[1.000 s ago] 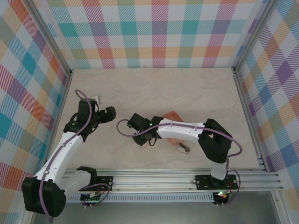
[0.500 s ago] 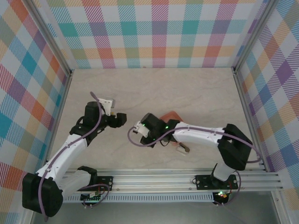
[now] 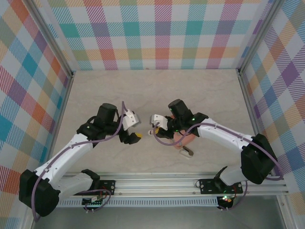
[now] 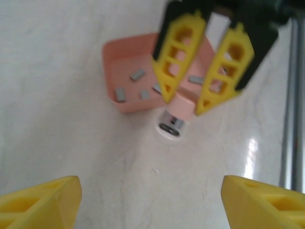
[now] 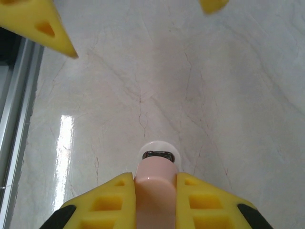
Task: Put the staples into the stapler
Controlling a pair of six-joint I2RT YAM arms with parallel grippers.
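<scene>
Pink oblong stapler (image 4: 181, 109) with chrome mouth, pinched by the right claw (image 5: 155, 179) just beside the salmon-pink square tray (image 4: 128, 40) holding the tiny dark-grey metal staples (image 4: 138, 74), apparently steadied for loading and facing the left claw (image 4: 152, 202), which is spread wide and empty; the stapler's rear is hidden behind the right claw, and it is held clear of the tabletop.

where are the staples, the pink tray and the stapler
staples (image 4: 137, 74), left wrist view, on one grey strip inside the tray
pink tray (image 4: 136, 106), left wrist view, on its lower outer wall
stapler (image 5: 155, 186), right wrist view, on its pink body
</scene>
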